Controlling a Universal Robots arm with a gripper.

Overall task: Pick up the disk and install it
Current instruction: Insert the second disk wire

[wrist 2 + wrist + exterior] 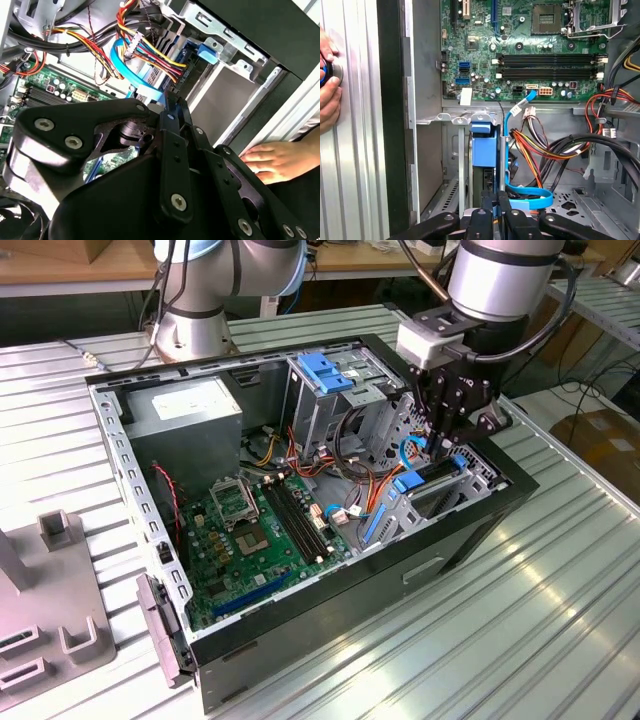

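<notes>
Gripper [497, 212] fingers pinched, disk [484, 150] just beyond

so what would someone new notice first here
The open computer case with its green motherboard draws the eye first. The arm's black pincer reaches into the drive bay at the exterior view's right, over the blue-railed disk. A person's hand rests just outside the case in the second wrist view.

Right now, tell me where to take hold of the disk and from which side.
Take the disk by its upper edge, between the blue rails, with the hand coming straight down from above. It stands on edge in the bay, so probably only that edge is free.
</notes>
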